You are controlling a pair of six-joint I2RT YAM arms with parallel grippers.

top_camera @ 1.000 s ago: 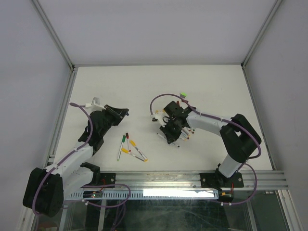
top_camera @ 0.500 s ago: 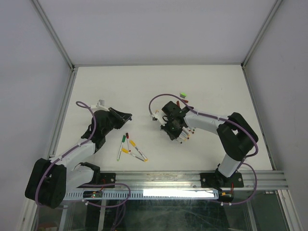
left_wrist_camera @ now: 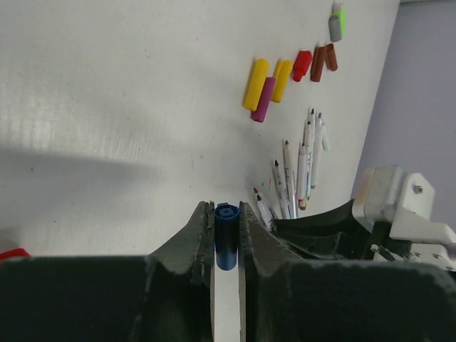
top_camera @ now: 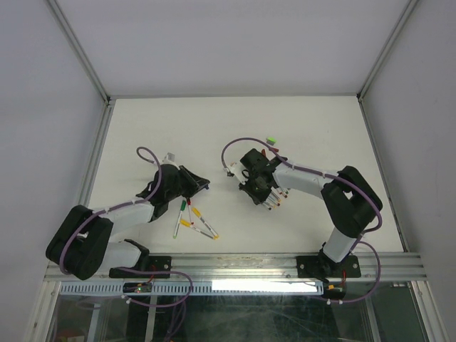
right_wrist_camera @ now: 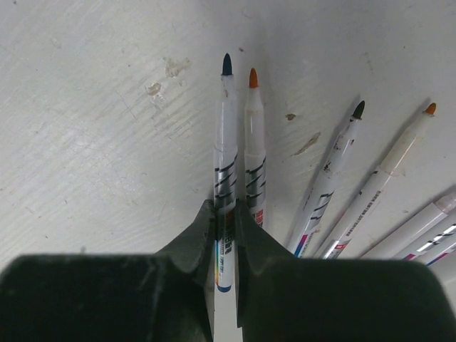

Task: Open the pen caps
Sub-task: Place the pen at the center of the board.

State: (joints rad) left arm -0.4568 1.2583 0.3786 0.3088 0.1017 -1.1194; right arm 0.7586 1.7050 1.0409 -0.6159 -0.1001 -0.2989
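Roughly halfway: pinching a blue cap (left_wrist_camera: pixel 226 246) in the left hand (left_wrist_camera: pixel 226 214), clamping a bare blue-tipped pen (right_wrist_camera: pixel 226 142) in the right hand (right_wrist_camera: pixel 224 214), leaving several capped pens (top_camera: pixel 191 217) waiting.

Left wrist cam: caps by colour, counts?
Yellow caps: 2
Purple cap: 1
Red cap: 1
Dark red caps: 2
Green cap: 1
Blue cap, held by left gripper: 1
Total: 8
Red sliver at left edge is cut off, not counted.
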